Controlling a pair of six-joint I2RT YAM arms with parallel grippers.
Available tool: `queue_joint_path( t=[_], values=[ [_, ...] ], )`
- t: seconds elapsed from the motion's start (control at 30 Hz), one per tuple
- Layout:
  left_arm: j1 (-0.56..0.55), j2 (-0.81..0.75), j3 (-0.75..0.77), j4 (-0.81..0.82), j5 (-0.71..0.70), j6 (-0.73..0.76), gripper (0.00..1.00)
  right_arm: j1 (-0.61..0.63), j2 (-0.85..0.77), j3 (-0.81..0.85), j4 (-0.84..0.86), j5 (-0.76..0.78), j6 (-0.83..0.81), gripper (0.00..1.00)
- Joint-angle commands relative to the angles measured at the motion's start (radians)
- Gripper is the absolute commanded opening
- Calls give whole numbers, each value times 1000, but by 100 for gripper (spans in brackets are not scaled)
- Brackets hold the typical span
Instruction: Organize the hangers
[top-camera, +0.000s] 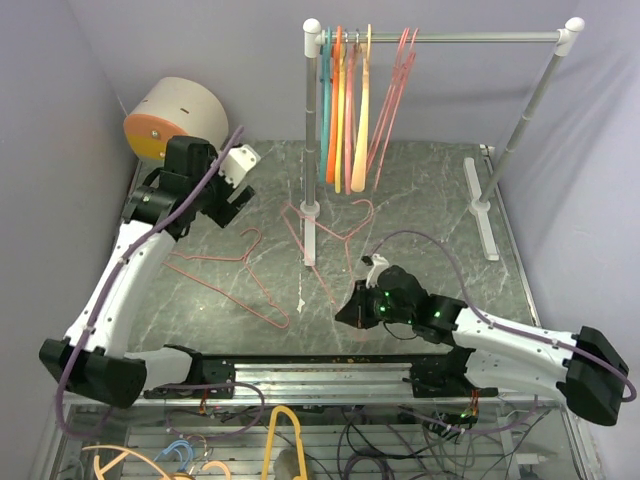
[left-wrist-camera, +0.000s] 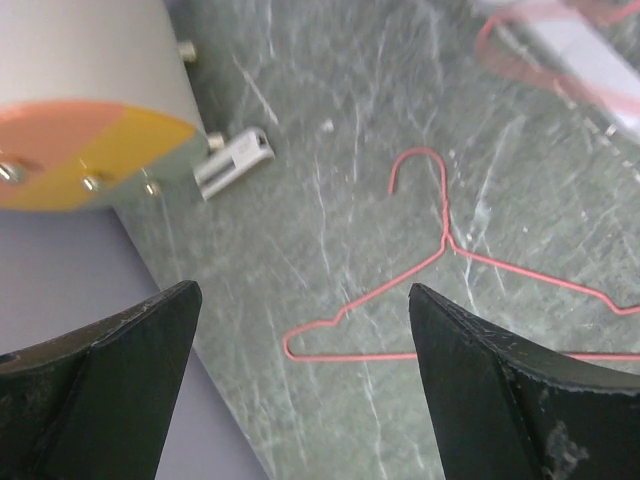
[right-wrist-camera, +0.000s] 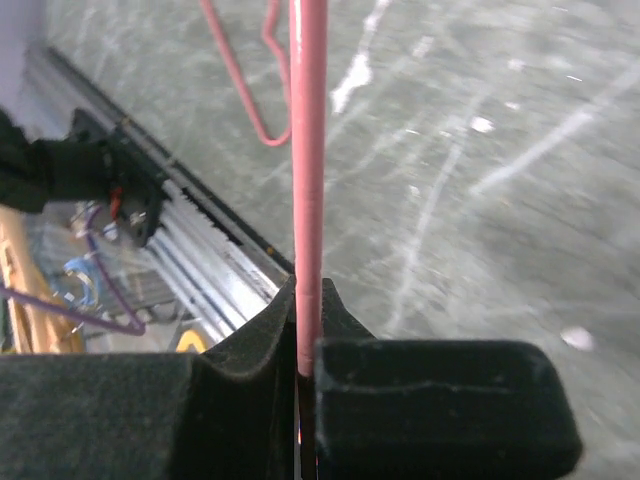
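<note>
Firmly clamped, one pink hanger (right-wrist-camera: 308, 150), right claw (right-wrist-camera: 307, 305)

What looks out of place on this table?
A pink hanger lies flat at the left of the table, and another is by the rack post instead of hanging on the rail. The right pincer is shut on a wire hanger.
</note>
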Motion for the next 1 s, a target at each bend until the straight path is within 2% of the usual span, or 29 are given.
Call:
queue_joint_path(
  t=[0.0, 0.23, 0.4, 0.47, 0.6, 0.7, 0.8, 0.97],
  values=[
    [87, 7, -36, 16, 2, -123, 96, 4, -75, 98, -353, 247, 107, 0],
    [236, -28, -110, 18, 143, -202, 96, 4, -105, 322, -835, 674, 217, 0],
    [311, -54, -135, -11, 282, -199, 95, -17, 30, 515, -991, 971, 120, 0],
    [337, -48, -127, -31, 302, -191, 95, -80, 103, 564, -987, 1021, 27, 0],
    [339, -42, -111, -51, 313, -186, 94, -375, 125, 602, -753, 918, -331, 0],
    [351, -48, -118, -54, 339, -185, 94, -516, 139, 680, -673, 830, -462, 0],
    [372, -59, -138, -53, 357, -179, 94, -523, 205, 795, -672, 817, -503, 0],
    [376, -76, -191, -29, 325, -166, 94, -528, 267, 956, -632, 668, -554, 0]
  ],
)
